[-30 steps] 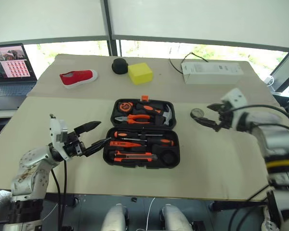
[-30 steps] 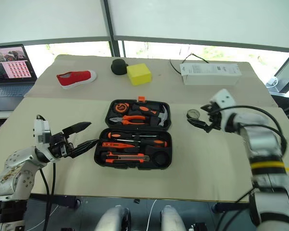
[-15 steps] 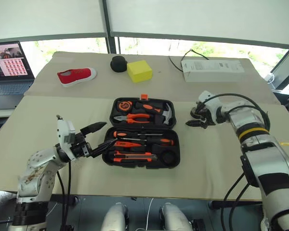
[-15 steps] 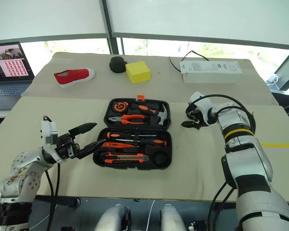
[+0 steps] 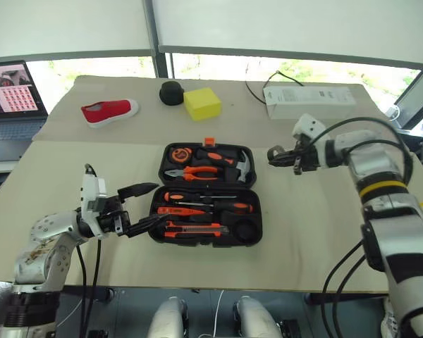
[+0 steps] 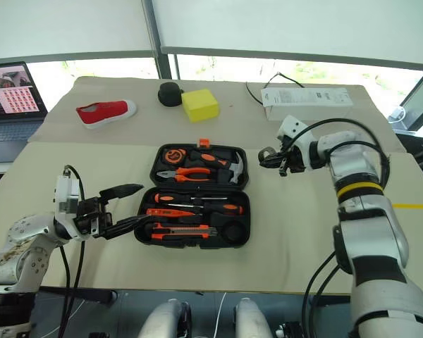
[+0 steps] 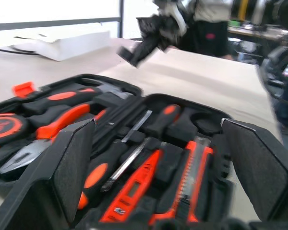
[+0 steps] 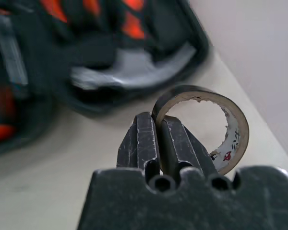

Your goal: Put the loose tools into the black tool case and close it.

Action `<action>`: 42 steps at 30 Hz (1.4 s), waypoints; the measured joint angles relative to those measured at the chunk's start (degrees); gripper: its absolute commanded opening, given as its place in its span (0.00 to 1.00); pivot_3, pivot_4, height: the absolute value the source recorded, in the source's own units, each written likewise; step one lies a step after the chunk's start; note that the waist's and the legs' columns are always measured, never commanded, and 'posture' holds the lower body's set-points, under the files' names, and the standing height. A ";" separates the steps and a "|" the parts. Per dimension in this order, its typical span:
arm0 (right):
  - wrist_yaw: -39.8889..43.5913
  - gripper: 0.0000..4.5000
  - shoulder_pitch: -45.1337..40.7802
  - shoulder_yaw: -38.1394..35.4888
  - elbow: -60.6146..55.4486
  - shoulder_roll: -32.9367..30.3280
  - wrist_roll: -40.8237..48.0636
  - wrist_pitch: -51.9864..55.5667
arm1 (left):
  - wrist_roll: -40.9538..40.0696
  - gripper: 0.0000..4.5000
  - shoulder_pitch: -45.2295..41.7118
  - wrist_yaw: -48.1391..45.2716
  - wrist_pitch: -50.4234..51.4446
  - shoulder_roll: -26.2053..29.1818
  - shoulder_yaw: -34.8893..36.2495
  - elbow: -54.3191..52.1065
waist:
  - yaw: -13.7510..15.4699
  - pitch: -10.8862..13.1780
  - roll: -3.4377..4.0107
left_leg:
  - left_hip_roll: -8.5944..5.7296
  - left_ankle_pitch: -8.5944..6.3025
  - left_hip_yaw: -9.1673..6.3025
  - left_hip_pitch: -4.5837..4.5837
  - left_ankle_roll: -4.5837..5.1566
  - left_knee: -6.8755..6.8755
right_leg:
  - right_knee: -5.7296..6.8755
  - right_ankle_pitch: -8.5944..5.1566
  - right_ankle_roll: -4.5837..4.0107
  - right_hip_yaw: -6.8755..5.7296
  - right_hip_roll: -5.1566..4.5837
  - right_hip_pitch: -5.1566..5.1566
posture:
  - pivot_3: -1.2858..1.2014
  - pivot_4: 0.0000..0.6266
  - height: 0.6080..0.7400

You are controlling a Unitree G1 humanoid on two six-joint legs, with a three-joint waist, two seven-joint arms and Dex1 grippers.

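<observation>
From the head cameras I see the black tool case [image 5: 206, 194] lying open on the table [image 5: 310, 225], 2 screwdrivers [image 5: 210, 202] and the utility knife [image 5: 196, 227] already seated in its near half. My left gripper [image 5: 142, 205] sits spread wide at the case's left edge. My right gripper [image 5: 275, 156] hangs just right of the lid.

In the left wrist view, both fingers [image 7: 74, 167] frame the slotted tools.

In the right wrist view, the fingertips [image 8: 146, 139] pinch the wall of the tape roll [image 8: 230, 125], above the table beside the case.
</observation>
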 measured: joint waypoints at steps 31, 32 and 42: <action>-12.18 0.17 16.89 18.91 -53.37 -9.96 15.77 44.64 | -0.33 1.00 11.08 0.43 -1.57 1.45 0.21 -7.86 | 0.70 -0.05 -0.30 | -0.08 0.02 -0.07 0.00 -0.01 0.22 | -0.02 0.00 -0.01 -0.01 -0.04 0.06 | 0.52 0.24 1.00; -12.08 0.21 16.17 19.50 -52.72 -9.95 15.35 44.63 | -0.32 1.00 11.14 0.88 -1.57 1.45 0.28 -7.87 | 0.75 -0.05 -0.30 | -0.09 0.02 -0.08 0.00 -0.01 0.22 | -0.02 0.01 -0.01 -0.01 -0.04 0.06 | 0.52 0.24 1.00; -5.27 0.59 15.98 12.87 -50.76 -11.05 23.98 46.01 | 0.50 1.00 12.33 8.46 -1.20 1.10 5.30 -7.18 | 0.48 0.00 -0.39 | -0.05 0.02 -0.37 -0.01 0.00 0.21 | 0.00 0.01 -0.01 -0.02 -0.03 0.05 | 0.52 0.24 1.00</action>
